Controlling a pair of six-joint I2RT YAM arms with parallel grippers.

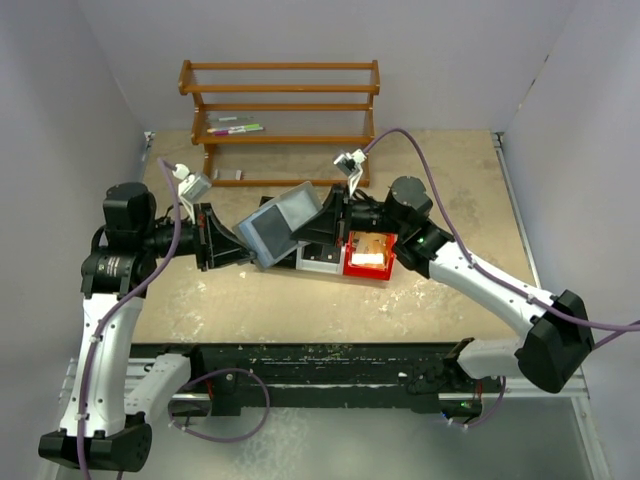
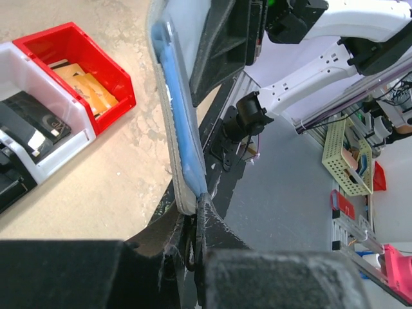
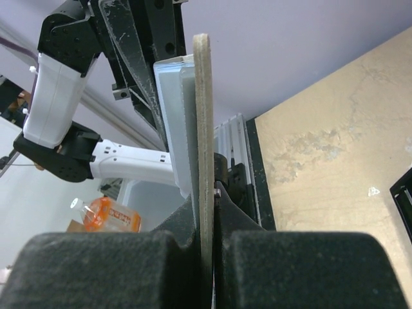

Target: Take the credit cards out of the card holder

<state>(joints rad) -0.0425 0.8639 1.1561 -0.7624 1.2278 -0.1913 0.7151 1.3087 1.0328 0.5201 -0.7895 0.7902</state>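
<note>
card holder (image 1: 283,225) is held up above mid-table (image 1: 300,310), between left gripper (image 1: 242,246) and right gripper (image 1: 323,213). bin row (image 1: 345,262) on the table just right of it. rack (image 1: 280,90) behind, at far edge.

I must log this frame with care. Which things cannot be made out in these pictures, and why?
- Whether cards are in the card holder: it is too small in the top view, and both wrist views show it edge-on.
- White bin: top view, partly hidden by the right gripper.
- Items on the rack: top view, too small to name.
</note>
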